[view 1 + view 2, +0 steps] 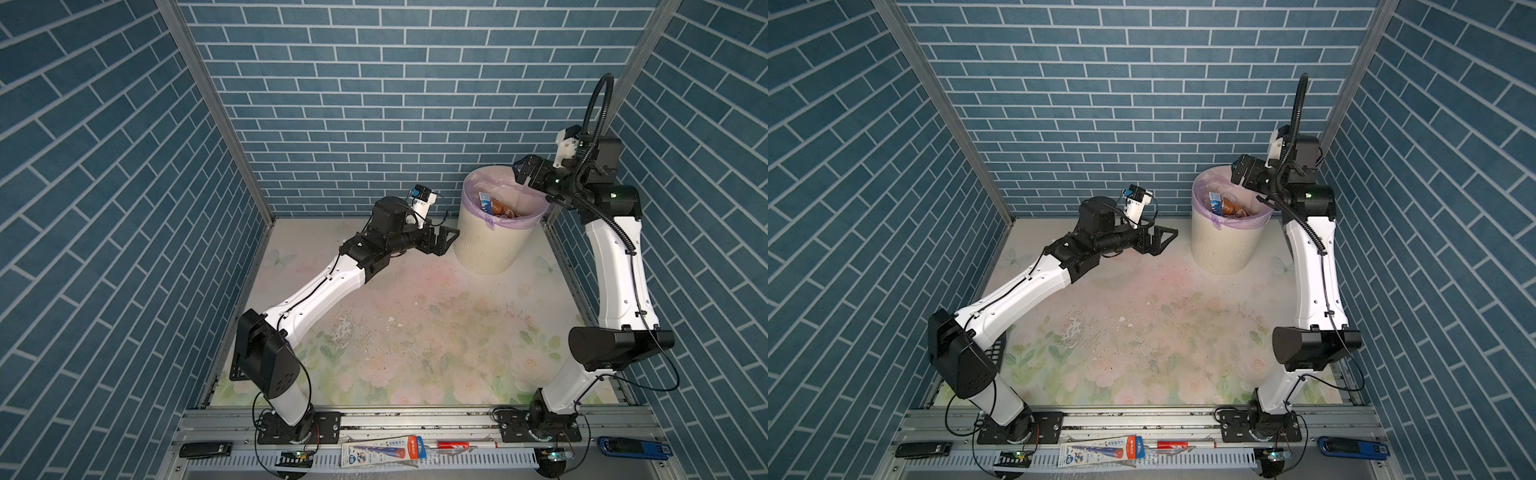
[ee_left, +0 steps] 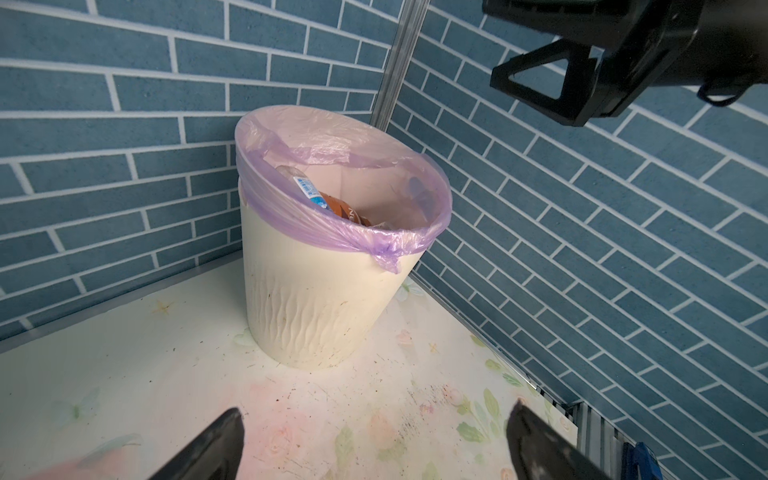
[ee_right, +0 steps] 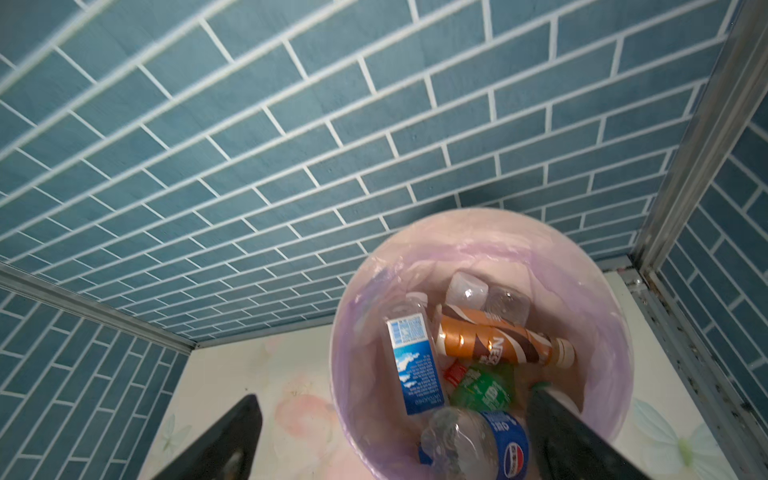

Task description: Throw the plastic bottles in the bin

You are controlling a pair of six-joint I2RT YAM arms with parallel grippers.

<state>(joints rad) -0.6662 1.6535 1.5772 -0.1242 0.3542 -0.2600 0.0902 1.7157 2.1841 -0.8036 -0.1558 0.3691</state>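
My right gripper (image 3: 395, 395) gapes empty over the bin (image 3: 347, 332), left gripper (image 2: 374, 411) open too; bottles (image 3: 494, 347) inside, none on table (image 1: 415, 311): done, I reckon.

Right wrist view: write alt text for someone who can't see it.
Looking down into the bin, lined with a lilac bag and holding plastic bottles: one brown, one green, others clear. The right tool hangs open and empty above it, with a blue brick wall behind.
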